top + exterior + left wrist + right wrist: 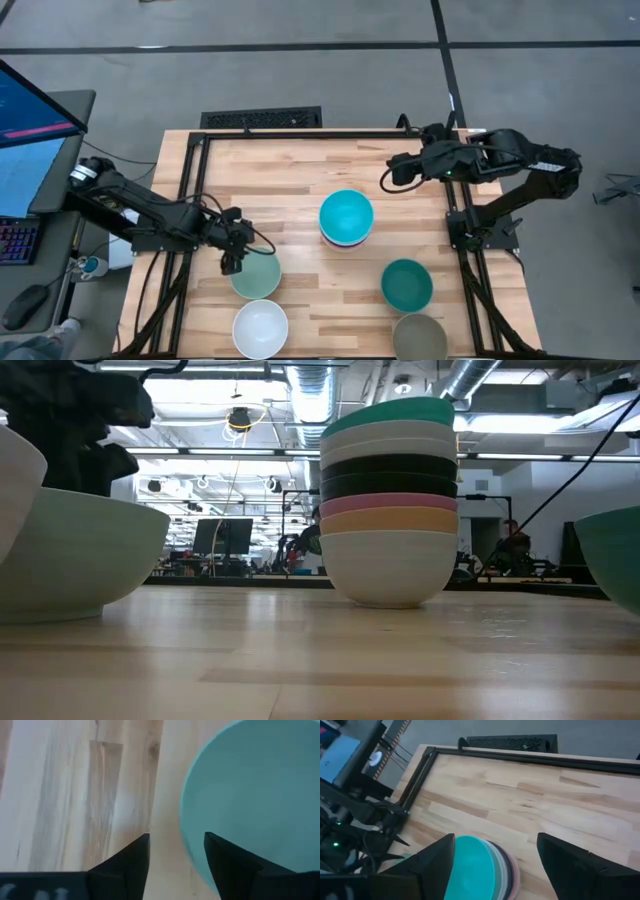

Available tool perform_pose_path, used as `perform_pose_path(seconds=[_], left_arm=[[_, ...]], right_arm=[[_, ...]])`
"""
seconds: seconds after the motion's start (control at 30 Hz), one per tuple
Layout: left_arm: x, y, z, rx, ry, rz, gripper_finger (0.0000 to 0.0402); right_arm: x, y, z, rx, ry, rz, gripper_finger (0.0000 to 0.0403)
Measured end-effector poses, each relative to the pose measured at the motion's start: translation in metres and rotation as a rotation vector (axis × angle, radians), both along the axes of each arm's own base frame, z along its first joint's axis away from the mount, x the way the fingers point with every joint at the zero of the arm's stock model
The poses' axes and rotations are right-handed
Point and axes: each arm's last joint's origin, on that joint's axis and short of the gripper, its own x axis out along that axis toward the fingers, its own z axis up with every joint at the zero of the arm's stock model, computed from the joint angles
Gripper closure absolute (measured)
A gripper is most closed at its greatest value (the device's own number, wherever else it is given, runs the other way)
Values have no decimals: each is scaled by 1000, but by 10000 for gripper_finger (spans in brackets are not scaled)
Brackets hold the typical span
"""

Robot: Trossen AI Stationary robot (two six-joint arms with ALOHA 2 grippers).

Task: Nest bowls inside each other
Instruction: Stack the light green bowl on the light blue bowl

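A pale green bowl point(258, 277) point(260, 785) stands on its base near the table's near left. My left gripper point(232, 264) point(175, 836) is open at the bowl's left rim point(182, 820), with one finger over the inside and one over the bare table; I see no touch. A white bowl point(260, 328) sits nearer still. Mid-table, a stack of several nested bowls point(346, 218) point(389, 500) has a teal one on top and a white one at the bottom. My right gripper point(388, 176) point(495, 837) is open, raised near the far right, facing the stack point(475, 865).
A dark teal bowl point(407, 284) point(615, 555) and a grey-olive bowl point(420, 338) stand at the near right. A black frame point(195, 190) runs along the table's left, far and right edges. Bare wood point(290, 170) lies between the stack and the far edge.
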Motion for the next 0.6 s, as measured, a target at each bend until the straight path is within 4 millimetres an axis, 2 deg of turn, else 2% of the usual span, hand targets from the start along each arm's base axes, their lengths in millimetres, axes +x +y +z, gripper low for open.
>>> perform_pose_path(seconds=[0.2, 0.33, 0.47, 0.57, 0.6], left_arm=[[5, -4, -18, -68, 69, -17, 209], [14, -8, -34, -87, 103, -29, 228], [21, -7, -38, -40, 117, -55, 294], [34, 2, -24, -43, 75, -55, 374], [39, 7, -17, -45, 61, -50, 387]], right_arm=[[0, -2, 0, -1, 8, -8, 95], [-4, -2, -3, -7, 54, -8, 94], [-8, -3, -6, 3, 97, -27, 94], [-10, -3, -7, 9, 119, -31, 96], [-12, -3, -7, 17, 118, -31, 96]])
